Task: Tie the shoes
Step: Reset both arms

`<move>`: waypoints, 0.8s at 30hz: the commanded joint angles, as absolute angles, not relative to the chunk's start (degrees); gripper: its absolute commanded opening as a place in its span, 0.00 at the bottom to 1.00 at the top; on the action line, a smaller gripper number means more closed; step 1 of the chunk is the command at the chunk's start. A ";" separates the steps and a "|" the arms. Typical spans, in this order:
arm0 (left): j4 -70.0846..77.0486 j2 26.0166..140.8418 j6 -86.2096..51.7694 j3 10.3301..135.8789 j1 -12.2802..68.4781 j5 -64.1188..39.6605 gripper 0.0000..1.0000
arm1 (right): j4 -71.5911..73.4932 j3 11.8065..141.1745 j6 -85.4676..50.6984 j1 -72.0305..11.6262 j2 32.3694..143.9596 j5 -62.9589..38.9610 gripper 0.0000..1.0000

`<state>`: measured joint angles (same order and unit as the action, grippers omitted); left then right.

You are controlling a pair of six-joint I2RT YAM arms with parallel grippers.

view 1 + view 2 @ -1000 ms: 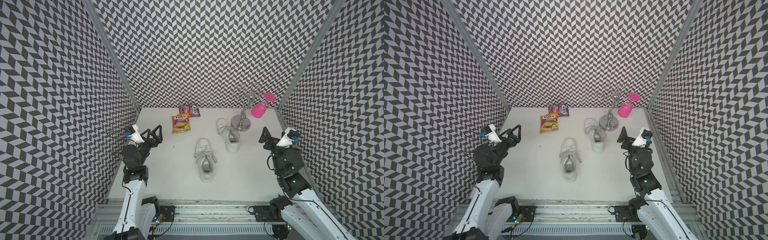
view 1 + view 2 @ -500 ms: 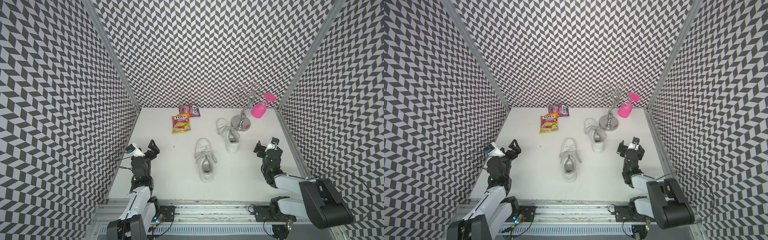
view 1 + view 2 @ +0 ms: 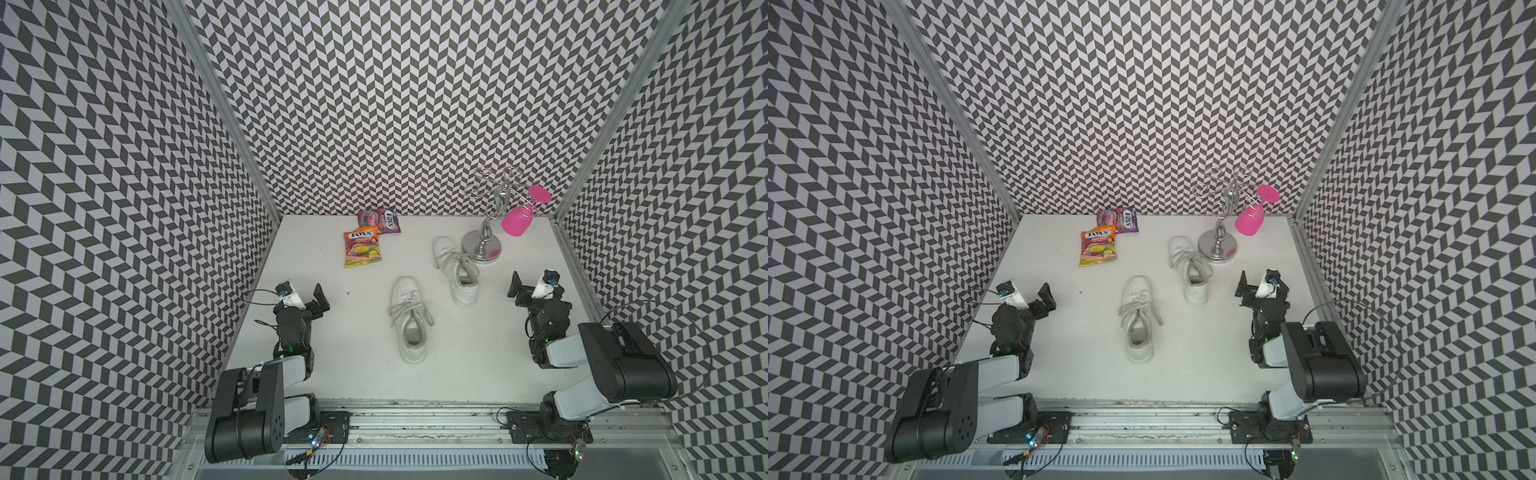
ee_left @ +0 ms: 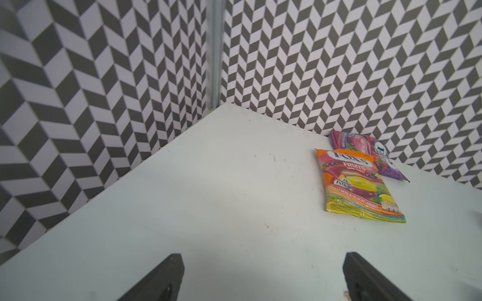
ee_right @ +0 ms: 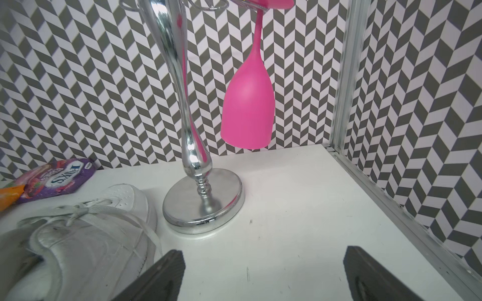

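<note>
Two white sneakers sit unheld on the white tabletop (image 3: 478, 353) of a chevron-walled booth, flanked by two folded robot arms. The nearer sneaker (image 3: 409, 320) lies mid-table, its long axis running front to back, toe toward the rear wall, its laces (image 3: 411, 309) spread loose to either side. The farther sneaker (image 3: 456, 270) lies just beside the base of a single chrome glass rack (image 3: 482, 249), toe angled toward the back and slightly left; whether its laces are knotted is hard to make out. One pink wine glass (image 3: 517, 220) hangs upside down from the rack. Two Fox's candy bags, an orange bag (image 3: 361, 247) overlapping a purple bag (image 3: 380, 221), rest near the rear wall. The left gripper (image 4: 260, 276) and right gripper (image 5: 263, 273) both stand spread wide and empty, their fingers cut off by the wrist views' edges.
</note>
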<state>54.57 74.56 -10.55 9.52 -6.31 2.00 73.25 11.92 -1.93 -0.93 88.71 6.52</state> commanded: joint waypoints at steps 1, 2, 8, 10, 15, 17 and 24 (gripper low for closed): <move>62.07 78.69 -3.64 14.36 -4.27 -1.15 1.00 | 70.32 14.53 -1.90 -0.71 87.01 4.31 1.00; 60.24 79.96 -3.90 15.96 -3.85 -1.69 1.00 | 71.87 14.12 -2.00 -0.71 87.43 4.31 1.00; 66.99 87.64 0.12 16.12 0.38 -0.12 1.00 | 76.05 13.18 -1.63 -0.81 88.35 4.21 1.00; 69.62 89.04 0.37 15.78 0.27 -0.43 1.00 | 75.46 13.18 -1.64 -0.84 88.25 4.18 0.99; 68.56 88.56 0.05 15.82 0.31 0.25 1.00 | 73.97 13.49 -1.76 -0.88 87.88 4.26 1.00; 68.77 88.61 0.09 15.72 0.35 0.23 1.00 | 73.53 13.62 -1.76 -0.87 87.79 4.27 1.00; 68.86 88.63 0.05 15.73 0.33 0.25 1.00 | 72.22 14.24 -1.07 -1.16 87.82 4.06 0.99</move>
